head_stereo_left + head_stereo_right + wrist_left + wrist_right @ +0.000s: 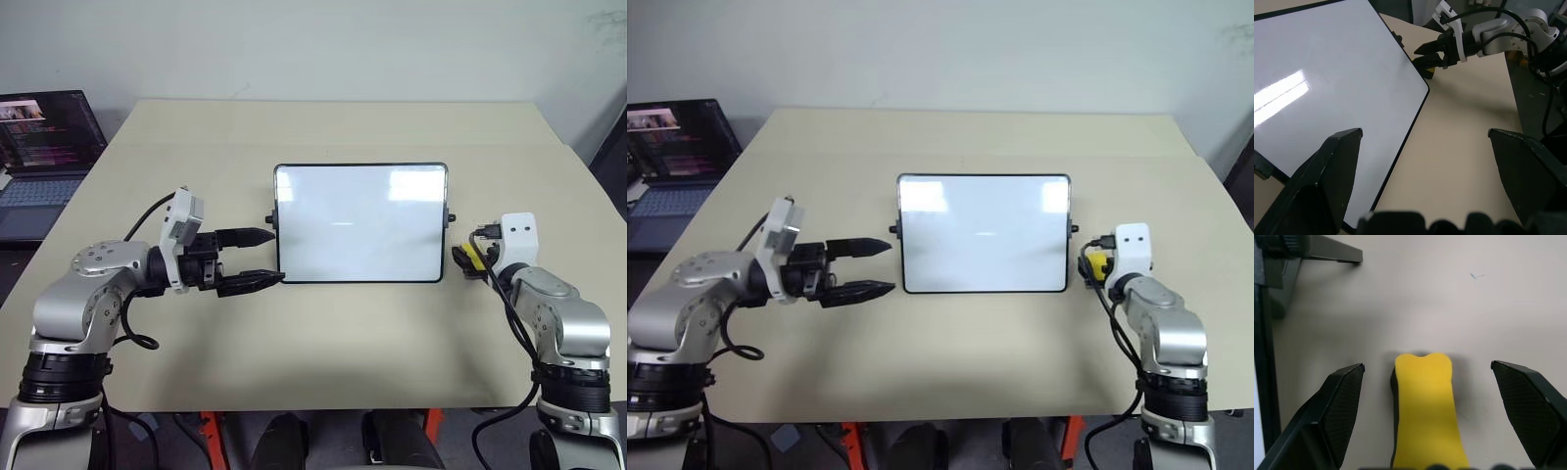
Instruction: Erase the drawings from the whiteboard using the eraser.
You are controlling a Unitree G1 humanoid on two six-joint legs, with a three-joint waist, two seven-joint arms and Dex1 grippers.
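Note:
The whiteboard (358,225) stands in the middle of the table, and its glossy surface looks plain white with light glare; the drawings are out of view. My left gripper (277,257) is open and points sideways at the board's near-left corner, with nothing between its fingers. To the right of the board, the yellow eraser (1425,406) rests on the table. My right gripper (1426,366) is open around it, both fingers standing well clear of its sides. From the head camera the eraser (473,257) shows just past the board's right knob.
An open laptop (44,147) sits on a lower surface off the table's left edge. The beige table (343,333) stretches bare in front of and behind the board. A wall stands behind the table.

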